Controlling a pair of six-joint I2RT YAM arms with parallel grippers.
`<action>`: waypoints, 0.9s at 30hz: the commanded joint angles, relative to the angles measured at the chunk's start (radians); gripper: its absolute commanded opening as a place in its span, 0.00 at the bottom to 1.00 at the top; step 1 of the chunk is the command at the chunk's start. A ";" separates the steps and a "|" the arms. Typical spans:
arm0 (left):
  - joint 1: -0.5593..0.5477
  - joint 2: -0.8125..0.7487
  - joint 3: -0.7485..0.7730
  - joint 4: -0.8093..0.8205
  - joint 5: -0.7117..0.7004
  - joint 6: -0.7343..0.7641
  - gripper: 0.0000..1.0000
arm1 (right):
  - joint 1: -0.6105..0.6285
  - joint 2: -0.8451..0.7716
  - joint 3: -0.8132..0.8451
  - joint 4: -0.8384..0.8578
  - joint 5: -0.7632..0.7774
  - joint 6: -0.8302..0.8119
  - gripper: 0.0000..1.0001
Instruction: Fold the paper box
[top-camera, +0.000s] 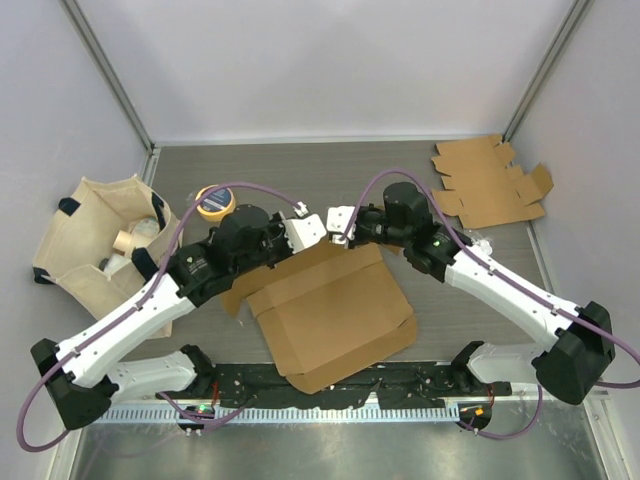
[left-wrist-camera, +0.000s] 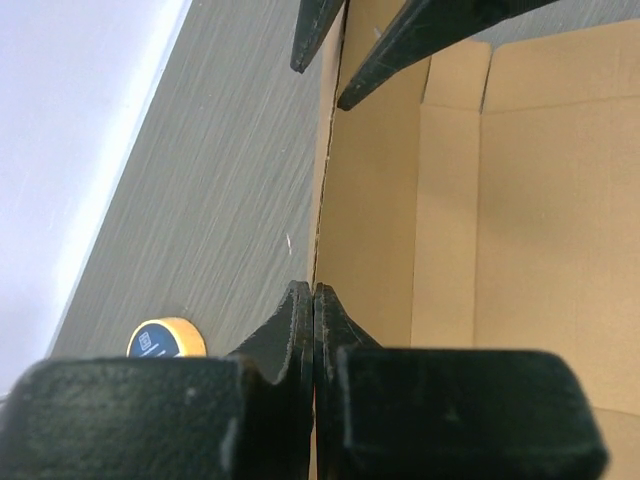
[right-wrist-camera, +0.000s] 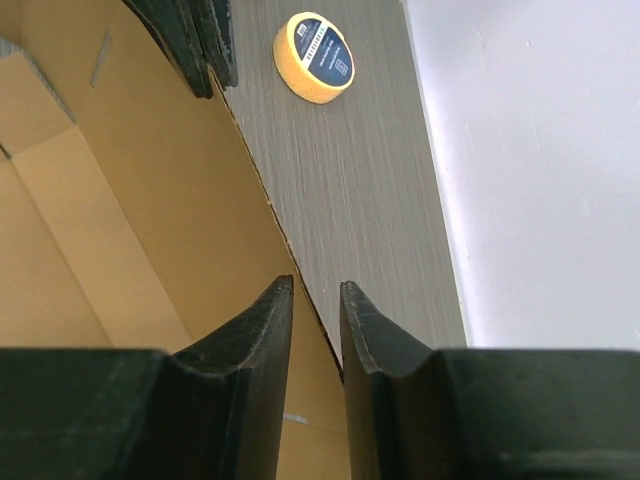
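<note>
A flat brown cardboard box blank (top-camera: 330, 315) lies in the middle of the table, its far flap raised. My left gripper (top-camera: 320, 236) is shut on that flap's far edge; in the left wrist view the jaws (left-wrist-camera: 314, 292) meet on the thin edge of the cardboard (left-wrist-camera: 520, 200). My right gripper (top-camera: 340, 236) is right beside it, facing it. In the right wrist view its jaws (right-wrist-camera: 316, 290) stand a little apart, with the edge of the cardboard (right-wrist-camera: 120, 200) running between them.
A yellow tape roll (top-camera: 214, 201) lies just behind the left gripper. A canvas bag (top-camera: 100, 240) with several items stands at the left. A second flat cardboard blank (top-camera: 490, 182) lies at the back right. Walls close in the table on three sides.
</note>
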 joint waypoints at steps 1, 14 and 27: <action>0.002 -0.059 -0.005 0.168 0.035 -0.036 0.00 | 0.011 0.027 -0.009 0.110 0.033 -0.027 0.29; 0.048 -0.154 -0.054 0.189 -0.477 -0.690 0.65 | -0.061 0.111 0.068 -0.014 0.067 -0.064 0.01; 0.243 -0.023 0.009 0.158 -0.171 -0.481 0.67 | -0.144 0.105 0.135 -0.134 0.004 -0.081 0.01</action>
